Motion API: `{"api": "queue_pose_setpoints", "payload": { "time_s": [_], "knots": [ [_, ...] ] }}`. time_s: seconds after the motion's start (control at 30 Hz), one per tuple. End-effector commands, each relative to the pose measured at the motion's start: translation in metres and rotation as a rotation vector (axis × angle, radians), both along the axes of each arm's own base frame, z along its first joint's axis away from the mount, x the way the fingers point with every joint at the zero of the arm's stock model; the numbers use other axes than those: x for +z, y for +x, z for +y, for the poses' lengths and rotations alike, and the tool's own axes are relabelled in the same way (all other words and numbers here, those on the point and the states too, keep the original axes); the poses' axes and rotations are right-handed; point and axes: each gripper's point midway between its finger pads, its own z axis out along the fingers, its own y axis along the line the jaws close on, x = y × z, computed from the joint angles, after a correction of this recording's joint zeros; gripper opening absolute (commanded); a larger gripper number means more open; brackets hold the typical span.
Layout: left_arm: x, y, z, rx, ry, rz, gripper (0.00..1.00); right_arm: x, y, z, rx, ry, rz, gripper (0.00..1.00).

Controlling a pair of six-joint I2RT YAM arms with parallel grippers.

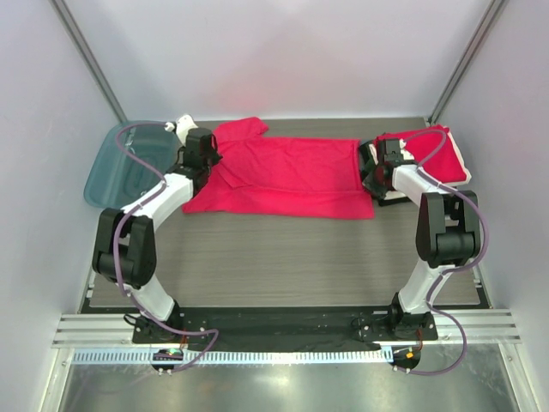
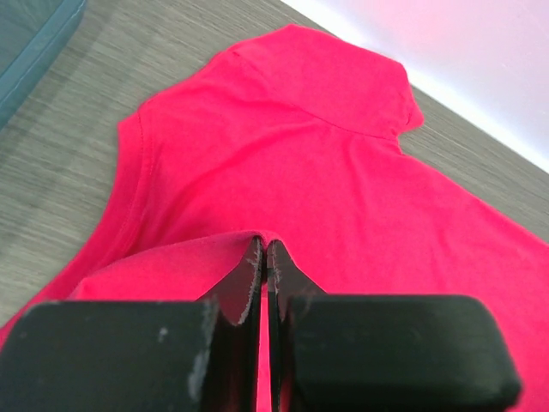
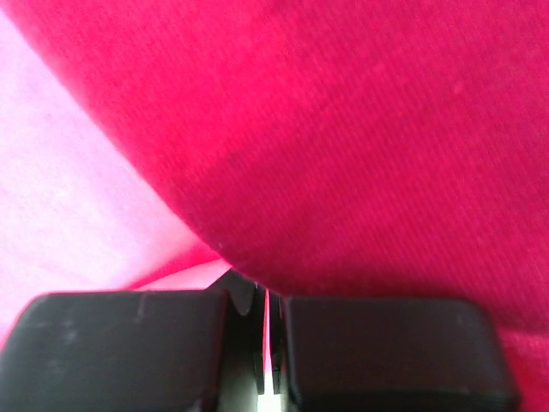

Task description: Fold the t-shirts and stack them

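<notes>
Grey wood-grain laminate makes up your surface [image 1: 283, 257], boxed in by plain white walls [image 1: 283, 51] with metal struts [image 1: 89, 58] in the back corners. At its far left corner sits a translucent teal plastic tray [image 1: 129, 163], rounded at the corners. Just beside it, your left pincer [image 2: 264, 249] is closed tight on a raised fold of the crimson t-shirt [image 1: 292, 176], near the collar end. That shirt lies spread flat along the far edge, one sleeve towards the back wall, a soft knit with stitched seams. At its hem end, your right pincer [image 3: 266, 296] is closed too, with a sliver of the red cloth nipped between its fingers. By the far right corner rests a pile of folded t-shirts [image 1: 446, 150], red on top, with white and dark edges showing beneath.
</notes>
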Motion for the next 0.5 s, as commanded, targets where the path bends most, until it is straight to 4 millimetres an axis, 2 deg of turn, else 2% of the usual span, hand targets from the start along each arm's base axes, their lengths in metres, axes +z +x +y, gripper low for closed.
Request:
{"api": "queue_pose_setpoints", "payload": {
  "time_s": [0.0, 0.27, 0.47],
  "knots": [
    [0.032, 0.022, 0.003, 0.011, -0.006, -0.109, 0.01, 0.017, 0.02, -0.004, -0.02, -0.017, -0.069, 0.01],
    [0.014, 0.034, 0.005, 0.002, -0.042, -0.082, 0.02, 0.02, 0.027, -0.003, -0.023, -0.015, -0.08, 0.01],
    [0.012, 0.045, 0.003, -0.006, -0.066, -0.079, 0.02, 0.024, 0.034, -0.003, -0.022, -0.013, -0.094, 0.01]
  ]
}}
